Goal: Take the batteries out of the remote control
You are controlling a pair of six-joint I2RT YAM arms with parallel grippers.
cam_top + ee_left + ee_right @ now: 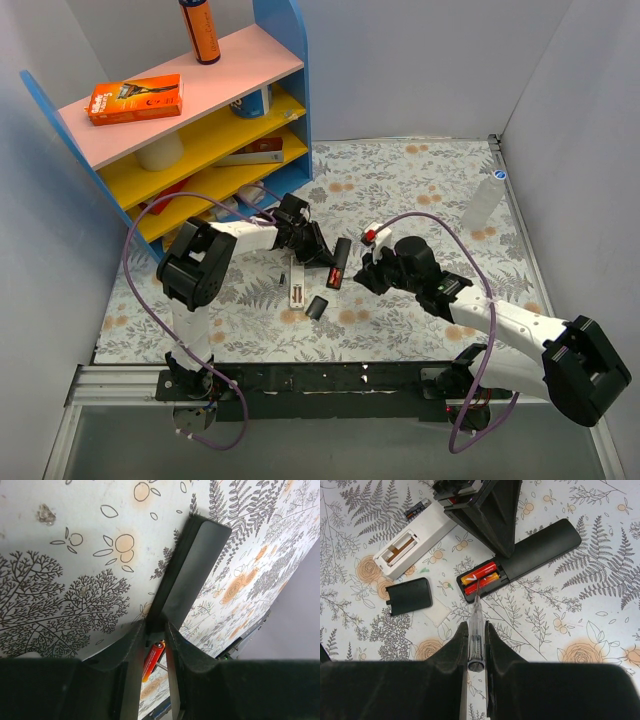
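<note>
Your right hand (474,629) gripped a screwdriver (475,642), tip touching the batteries (481,576); your left hand (156,626) clamped the black remote (192,565).

Black remote (547,542): middle stretch covered by the left claw (155,627); button side down on the surface (580,610), unseen.
Batteries (154,656): left wrist view gives only a blurred red-orange sliver between the fingers (132,645); count unclear there.
Screwdriver (477,611): handle sides hidden inside the right claw (476,629).
Loose cell (418,508): markings too small to read.
Orange can (200,30): top cut off by the frame edge.
Lower shelf goods (250,155): shadowed, partly hidden.
</note>
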